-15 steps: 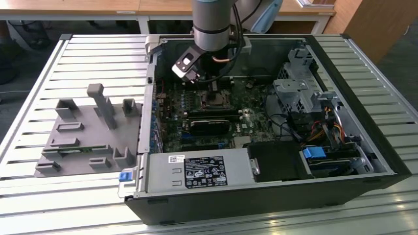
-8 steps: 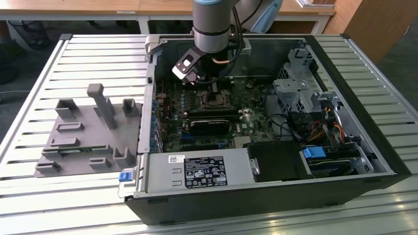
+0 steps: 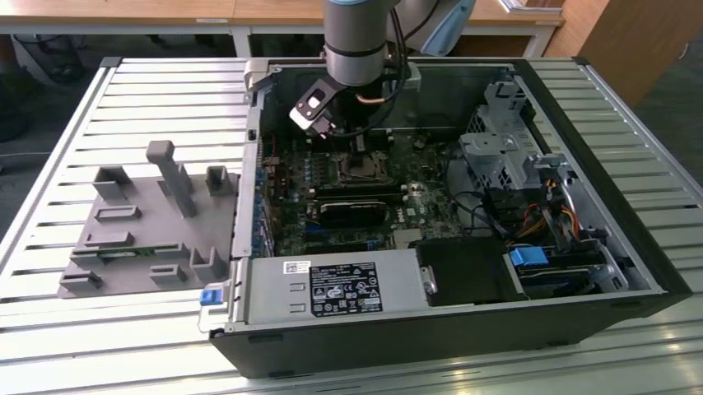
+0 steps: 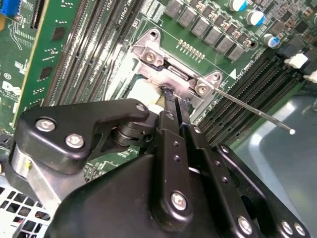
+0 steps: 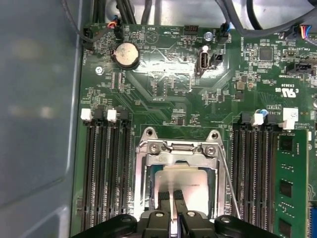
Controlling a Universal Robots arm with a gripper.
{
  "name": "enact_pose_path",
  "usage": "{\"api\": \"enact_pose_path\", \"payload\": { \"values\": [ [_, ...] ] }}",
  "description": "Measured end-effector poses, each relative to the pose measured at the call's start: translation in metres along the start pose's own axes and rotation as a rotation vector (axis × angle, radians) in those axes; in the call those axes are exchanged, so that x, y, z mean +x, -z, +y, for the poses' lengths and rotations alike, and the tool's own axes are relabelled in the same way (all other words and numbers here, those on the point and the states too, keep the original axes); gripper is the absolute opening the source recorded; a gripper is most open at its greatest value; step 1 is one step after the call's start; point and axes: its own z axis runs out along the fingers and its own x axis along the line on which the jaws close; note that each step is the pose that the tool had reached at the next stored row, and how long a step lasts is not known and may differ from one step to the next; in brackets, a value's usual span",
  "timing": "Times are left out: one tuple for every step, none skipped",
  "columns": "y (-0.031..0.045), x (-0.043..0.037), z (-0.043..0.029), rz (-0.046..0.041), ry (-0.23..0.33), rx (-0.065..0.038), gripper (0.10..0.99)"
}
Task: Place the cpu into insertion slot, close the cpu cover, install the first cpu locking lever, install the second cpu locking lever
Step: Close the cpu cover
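Note:
In the exterior view my gripper (image 3: 354, 146) hangs inside the open computer case, just above the insertion slot (image 3: 360, 170) on the motherboard. In the first wrist view the cpu (image 5: 190, 181) lies silvery face up in the insertion slot (image 5: 140, 188). The cpu cover (image 5: 178, 157) lies flat around it. My gripper (image 5: 172, 197) is shut, and its tips rest over the cpu's near edge. In the second wrist view the gripper (image 4: 176, 97) touches the cover (image 4: 178, 79) at its edge. A thin wire locking lever (image 4: 252, 111) sticks up and out beside the socket.
Black memory slots (image 5: 106, 173) flank the socket on both sides. A power supply (image 3: 329, 288) fills the case front, and a drive cage (image 3: 505, 156) with cables stands at the exterior view's right. A grey parts fixture (image 3: 143, 222) sits on the slatted table at the left.

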Motion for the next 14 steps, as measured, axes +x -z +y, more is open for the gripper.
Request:
{"api": "enact_pose_path", "payload": {
  "values": [
    [-0.0001,0.0005,0.0001,0.0007,0.0,0.0,0.169],
    [0.0,0.0008,0.0,0.0007,0.0,0.0,0.169],
    [0.0002,0.0012,0.0001,0.0005,0.0,0.0,0.169],
    [0.0003,0.0018,0.0004,0.0009,0.0,0.0,0.169],
    [0.0007,0.0019,0.0005,0.0018,0.0,-0.001,0.169],
    [0.0012,0.002,0.0005,0.0024,0.0,-0.001,0.169],
    [0.0016,0.0021,0.0006,0.0029,0.0,-0.002,0.169],
    [0.002,0.0022,0.0007,0.0033,0.0,-0.002,0.169],
    [0.0028,0.0023,0.0008,0.0031,0.0,-0.002,0.169],
    [0.0038,0.0022,0.0007,0.0023,0.0,-0.001,0.169],
    [0.0048,0.0021,0.0008,0.0023,0.0,-0.001,0.169],
    [0.0057,0.0021,0.0008,0.0022,0.0,-0.001,0.169],
    [0.0065,0.0021,0.0009,0.002,0.0,-0.001,0.169],
    [0.0068,0.0022,0.0009,0.0021,0.0,-0.001,0.169]
  ]
}}
